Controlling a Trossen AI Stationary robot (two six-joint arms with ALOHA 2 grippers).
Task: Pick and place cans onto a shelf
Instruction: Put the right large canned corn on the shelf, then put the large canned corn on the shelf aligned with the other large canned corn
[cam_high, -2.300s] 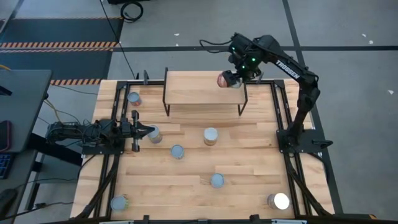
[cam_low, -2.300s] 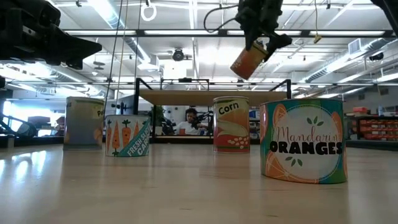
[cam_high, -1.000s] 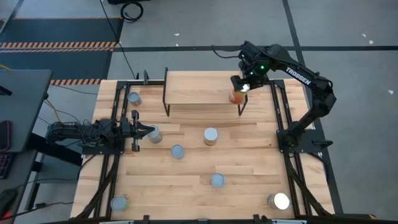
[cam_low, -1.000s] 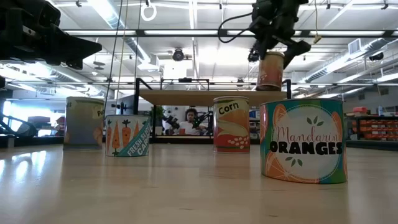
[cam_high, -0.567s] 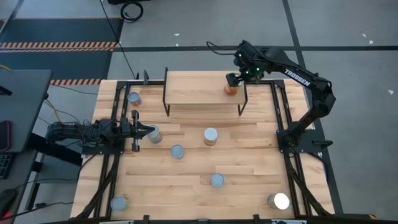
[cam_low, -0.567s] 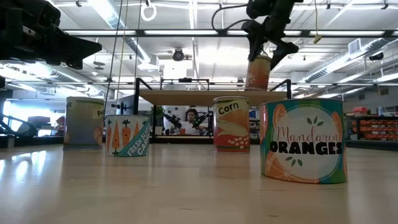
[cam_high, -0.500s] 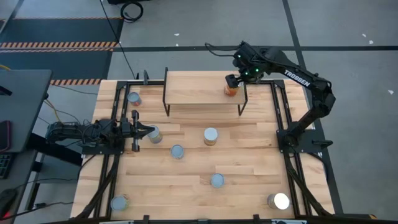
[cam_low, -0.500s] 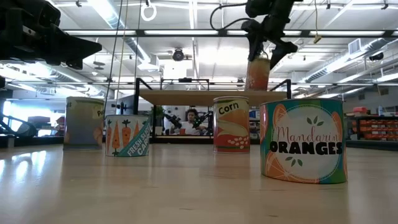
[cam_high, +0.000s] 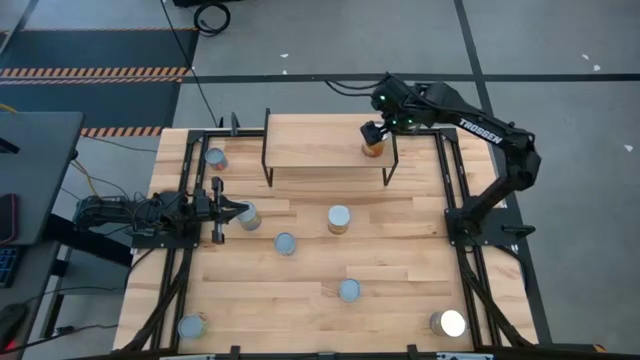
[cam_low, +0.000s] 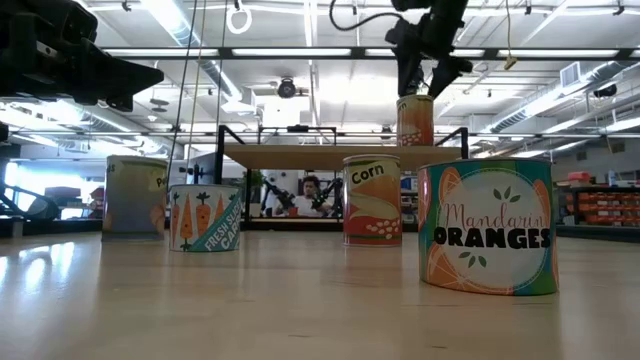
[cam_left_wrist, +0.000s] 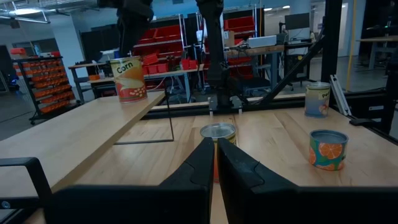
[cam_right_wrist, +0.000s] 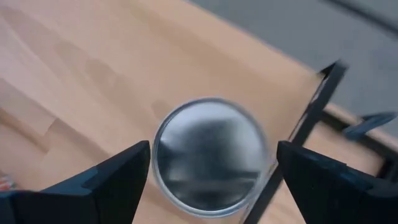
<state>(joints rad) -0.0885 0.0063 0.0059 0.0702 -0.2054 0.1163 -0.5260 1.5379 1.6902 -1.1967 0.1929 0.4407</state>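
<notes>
We have just released the can (cam_high: 373, 148) onto the shelf (cam_high: 310, 142), our right hand (cam_high: 376, 130) open above it

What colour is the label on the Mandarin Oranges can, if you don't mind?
Orange and teal around a white panel on the Mandarin Oranges can, clearest in the low view.

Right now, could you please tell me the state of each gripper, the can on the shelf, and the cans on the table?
Right gripper: open, just above the placed can.
Placed can: upright at the shelf's right end, released.
Shelf: holds that one can only.
Left gripper: shut, empty, low over the table.
Corn can: upright on the table.
Mandarin oranges can: upright on the table.
</notes>
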